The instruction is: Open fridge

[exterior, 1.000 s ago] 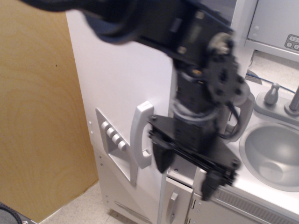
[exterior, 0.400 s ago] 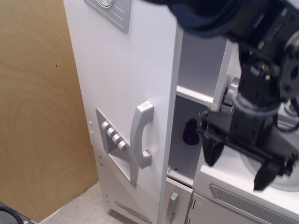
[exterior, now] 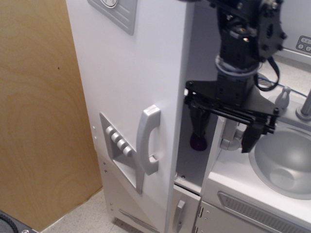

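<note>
Already ajar a second ago, the fridge [exterior: 131,87] door now stands partly clear of the cabinet, where earlier the arm covered the handle and no gap showed. That tall white cabinet fills the middle of the view, its door angled toward me, the white inside open just right of the door's edge. To my eye the opening is only partly done. Right of the fridge sits the grey sink [exterior: 284,160], with its tap [exterior: 283,98] behind. The gripper [exterior: 224,130] hangs in front of the opening, between fridge door and sink, having moved back leftward from over the counter; its fingers are spread apart and hold nothing. On the door, the handle [exterior: 148,140] is free. Inside the fridge, low down, a small purple thing [exterior: 198,141] shows.
</note>
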